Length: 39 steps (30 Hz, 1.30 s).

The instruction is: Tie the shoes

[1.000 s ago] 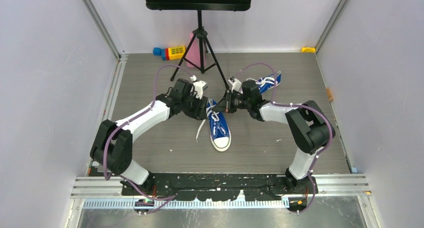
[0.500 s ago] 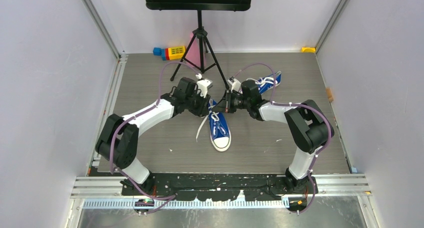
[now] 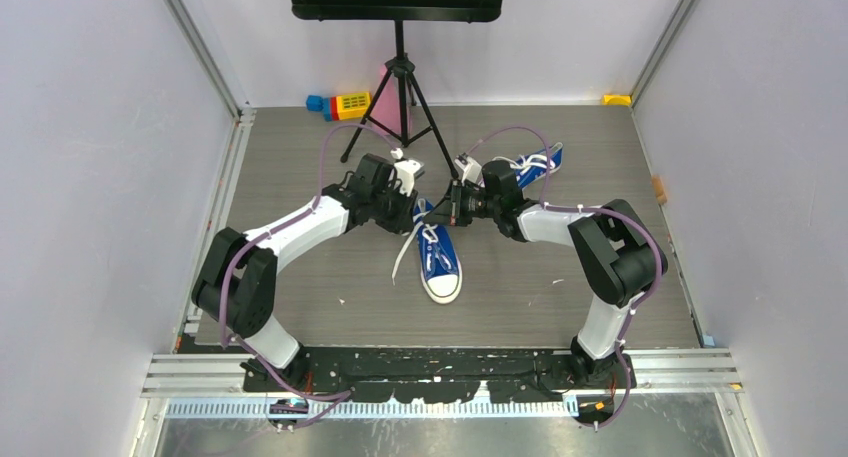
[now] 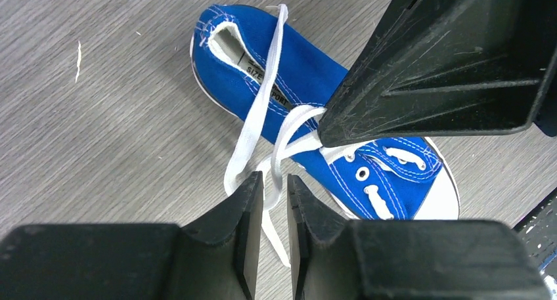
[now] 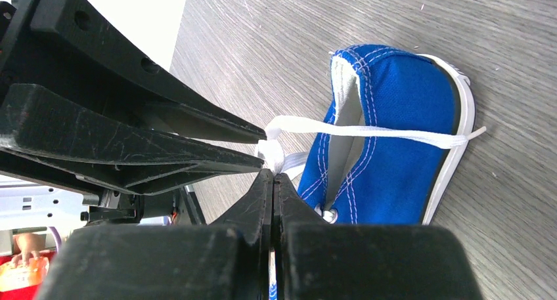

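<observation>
My left fingers (image 4: 246, 214) are scuffed matte black. The shoe (image 4: 309, 70) under them is bright blue canvas with white stitching, white laces (image 4: 251, 126), a white toe cap (image 4: 448, 196) and a pale lining. The table (image 4: 98, 129) is grey wood grain. The far shoe (image 3: 538, 163) looks the same blue and white, I think. My arms (image 3: 300, 227) are white and black, with purple cables (image 3: 320, 162).

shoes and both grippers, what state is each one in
near shoe: upright on its sole, untied
far shoe: partly hidden behind the right arm
lace: loose, draped across near shoe
left gripper: fingers narrowly open, lace between them
right gripper: fingers shut on lace
</observation>
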### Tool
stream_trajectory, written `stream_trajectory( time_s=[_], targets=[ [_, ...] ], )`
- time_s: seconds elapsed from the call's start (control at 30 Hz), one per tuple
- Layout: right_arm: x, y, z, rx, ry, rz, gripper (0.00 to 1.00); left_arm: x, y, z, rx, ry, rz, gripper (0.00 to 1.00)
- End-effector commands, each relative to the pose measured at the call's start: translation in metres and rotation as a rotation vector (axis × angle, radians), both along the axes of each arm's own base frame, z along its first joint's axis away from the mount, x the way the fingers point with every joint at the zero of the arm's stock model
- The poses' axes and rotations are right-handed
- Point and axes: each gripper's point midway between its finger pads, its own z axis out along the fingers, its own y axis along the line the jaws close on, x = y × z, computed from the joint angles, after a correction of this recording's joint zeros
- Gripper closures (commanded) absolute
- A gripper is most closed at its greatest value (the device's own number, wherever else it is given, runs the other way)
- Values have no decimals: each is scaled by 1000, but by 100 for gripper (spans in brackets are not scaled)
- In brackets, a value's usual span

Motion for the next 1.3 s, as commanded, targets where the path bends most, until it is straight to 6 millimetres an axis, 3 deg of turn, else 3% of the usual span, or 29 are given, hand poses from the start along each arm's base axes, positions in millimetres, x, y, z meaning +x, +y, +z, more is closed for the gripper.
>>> stream_trajectory(
  time_s=[0.0, 0.07, 0.17, 0.2, 0.53, 0.73, 0.87, 1.0, 1.13, 1.27],
  targets=[
    [8, 5, 17, 35, -38, 9, 100, 1, 2, 10, -10, -15, 20, 79],
    [8, 5, 17, 35, -38, 8, 100, 1, 2, 9, -5, -11, 18, 81],
    [8, 4, 16, 34, -38, 6, 100, 1, 1, 13, -8, -18, 13, 98],
    [8, 4, 16, 34, -37, 6, 100, 2, 2, 13, -8, -21, 14, 100],
    [10, 4, 19, 35, -32, 0, 100, -7, -2, 23, -56, 5, 16, 100],
    [9, 4, 20, 39, -32, 4, 100, -31, -19, 32, -195, 100, -3, 100],
    [9, 5, 21, 44, -29, 7, 100, -55, -40, 38, -344, 219, -47, 100],
    [9, 5, 21, 42, -29, 6, 100, -80, -46, 36, -386, 333, -103, 96],
    [9, 5, 21, 42, -30, 8, 100, -109, -39, 29, -351, 478, -160, 84],
    [10, 5, 22, 43, -31, 8, 100, -100, -26, 32, -297, 358, -102, 72]
  ],
)
